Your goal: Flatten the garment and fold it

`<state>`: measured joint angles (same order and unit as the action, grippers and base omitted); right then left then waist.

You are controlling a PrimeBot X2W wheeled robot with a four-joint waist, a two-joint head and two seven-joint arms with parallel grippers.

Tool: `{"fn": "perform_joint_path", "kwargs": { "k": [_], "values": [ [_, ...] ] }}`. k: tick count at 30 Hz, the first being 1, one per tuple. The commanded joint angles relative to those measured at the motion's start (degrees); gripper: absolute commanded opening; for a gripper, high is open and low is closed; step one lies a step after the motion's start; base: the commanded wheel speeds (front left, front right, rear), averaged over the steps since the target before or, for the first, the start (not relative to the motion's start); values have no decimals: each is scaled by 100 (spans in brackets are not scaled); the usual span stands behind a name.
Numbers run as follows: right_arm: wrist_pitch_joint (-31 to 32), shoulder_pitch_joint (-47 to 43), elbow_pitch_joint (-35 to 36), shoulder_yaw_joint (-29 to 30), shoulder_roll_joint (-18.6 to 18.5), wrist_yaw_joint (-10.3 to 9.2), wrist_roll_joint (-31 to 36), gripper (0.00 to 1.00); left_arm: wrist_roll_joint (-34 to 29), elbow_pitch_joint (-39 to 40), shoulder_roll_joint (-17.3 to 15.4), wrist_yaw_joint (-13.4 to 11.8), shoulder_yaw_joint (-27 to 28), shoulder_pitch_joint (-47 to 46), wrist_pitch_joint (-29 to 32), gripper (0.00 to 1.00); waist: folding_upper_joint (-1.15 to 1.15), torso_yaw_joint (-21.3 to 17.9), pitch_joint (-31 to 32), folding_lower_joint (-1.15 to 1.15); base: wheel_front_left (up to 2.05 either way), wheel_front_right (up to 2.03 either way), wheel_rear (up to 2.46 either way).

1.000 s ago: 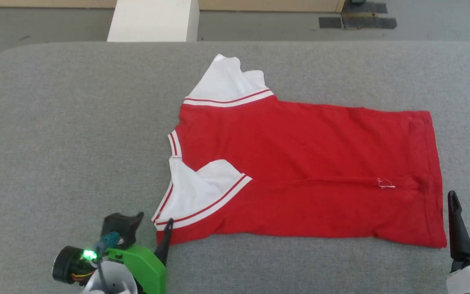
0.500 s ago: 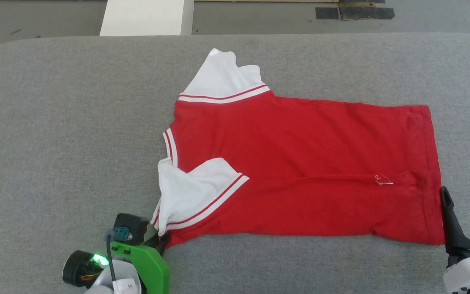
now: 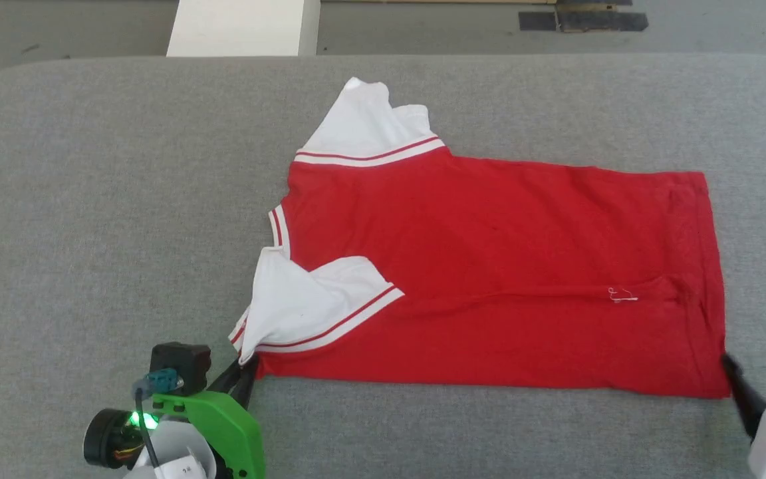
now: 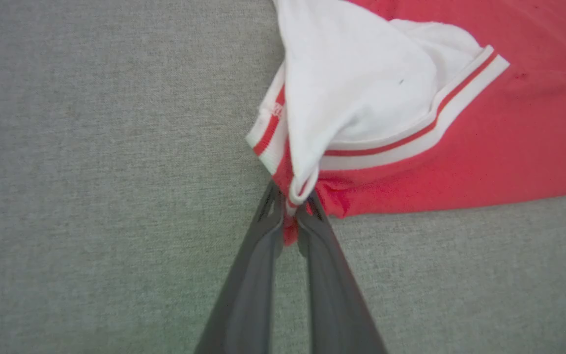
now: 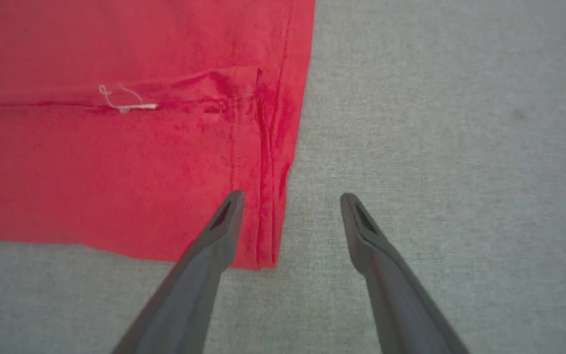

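Note:
The garment [image 3: 489, 279] is a red T-shirt with white sleeves and striped trim, lying across the grey table with its neck to the left and its hem to the right; no print shows. My left gripper [image 3: 245, 372] is shut on the garment's near left corner, where the folded-over white sleeve [image 4: 356, 93] ends, and the cloth [image 4: 290, 206] is pinched between the fingers. My right gripper [image 5: 290, 204] stands open over the near right hem corner [image 5: 263, 246]: one finger is above the red cloth, the other above bare table. In the head view the right gripper [image 3: 755, 372] is at the hem.
The grey padded table [image 3: 90, 233] has bare room left of the garment and along its near edge. Beyond the far edge are a white block [image 3: 243, 26] and dark tape marks [image 3: 582, 20] on the floor.
My left gripper has shut on the garment's near left corner. My right gripper, still open, has come down toward the hem corner.

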<state>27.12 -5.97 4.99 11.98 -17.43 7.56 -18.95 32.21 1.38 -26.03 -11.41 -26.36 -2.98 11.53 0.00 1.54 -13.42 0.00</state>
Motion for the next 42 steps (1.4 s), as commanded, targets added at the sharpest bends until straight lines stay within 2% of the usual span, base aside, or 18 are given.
{"fn": "perform_joint_path", "kwargs": {
  "k": [1,8,9,11,17,23,27,31,34,35,40,41,42],
  "values": [
    [173,-42,-35,-67,15,-8,-138,100,-24,63,-28,-53,13,-23,11,0,0,90,-130,0,0,0,0],
    [731,-82,-123,-195,118,-8,-358,100,-111,201,37,-80,-77,-227,57,0,0,205,-401,0,0,0,0],
    [792,-67,-150,-181,141,-8,-370,81,-120,199,43,-84,-84,-254,61,0,0,212,-423,0,0,0,0],
    [866,-25,-184,-156,155,-8,-351,0,-137,188,54,-96,-93,-295,58,0,0,214,-446,0,0,0,0],
    [793,261,-115,-90,166,-8,-325,0,-75,189,106,-110,-71,-348,38,0,0,149,-329,0,0,0,0],
    [759,419,233,128,80,-8,-401,0,192,589,-29,-228,188,-162,175,0,0,103,-7,0,0,0,0],
    [903,241,498,326,117,-8,-415,0,442,1009,-173,-407,324,273,458,0,0,93,147,0,0,0,0],
    [1056,-122,697,575,313,-8,-429,0,613,1366,-233,-654,410,833,593,0,0,82,170,0,0,0,0],
    [1158,-453,764,735,510,-8,-445,0,823,1478,-159,-742,390,1253,651,0,0,74,150,0,0,0,0],
    [1161,-727,759,809,620,-8,-356,0,989,1461,-24,-754,320,1536,633,0,0,68,130,0,0,0,0],
    [999,-870,588,734,801,-8,-346,0,1210,1110,298,-583,242,1583,412,0,0,77,112,0,0,0,0],
    [964,-853,549,708,813,-8,-348,0,1244,1022,348,-540,244,1550,368,12,0,76,115,0,0,0,0],
    [919,-818,499,668,816,-8,-349,0,1272,903,389,-491,236,1506,337,36,0,71,122,0,0,0,0]
  ]
}}
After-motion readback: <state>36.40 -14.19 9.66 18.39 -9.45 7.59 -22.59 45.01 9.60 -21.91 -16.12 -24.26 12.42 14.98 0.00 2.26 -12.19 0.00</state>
